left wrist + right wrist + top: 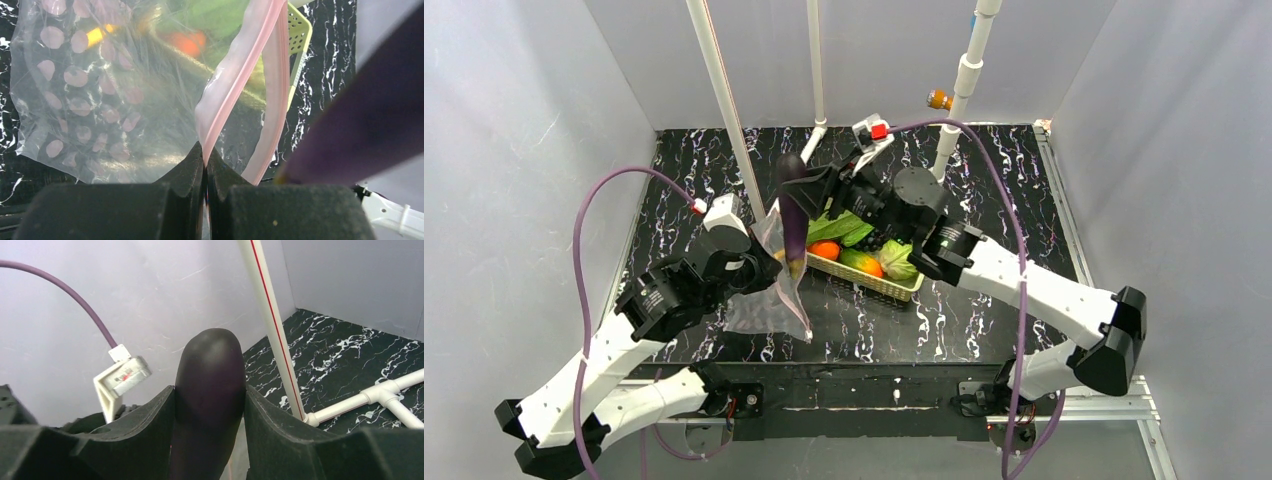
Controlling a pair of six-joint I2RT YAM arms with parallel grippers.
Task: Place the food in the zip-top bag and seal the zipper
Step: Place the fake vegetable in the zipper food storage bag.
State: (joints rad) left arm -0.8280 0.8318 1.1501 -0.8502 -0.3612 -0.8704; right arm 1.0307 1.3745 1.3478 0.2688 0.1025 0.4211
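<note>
My right gripper is shut on the dark-purple eggplant, held upright with its lower end at the mouth of the zip-top bag. In the right wrist view the eggplant fills the gap at my gripper. My left gripper is shut on the bag's pinkish zipper and holds the mouth open; it shows pinched at the gripper in the left wrist view, with the eggplant at the right. Green leaves and the pale-green cabbage lie in the basket.
The yellow-green slotted basket stands mid-table, right of the bag, with orange pieces in it. White pipes rise behind the bag and at the back. Grey walls enclose the black marbled table.
</note>
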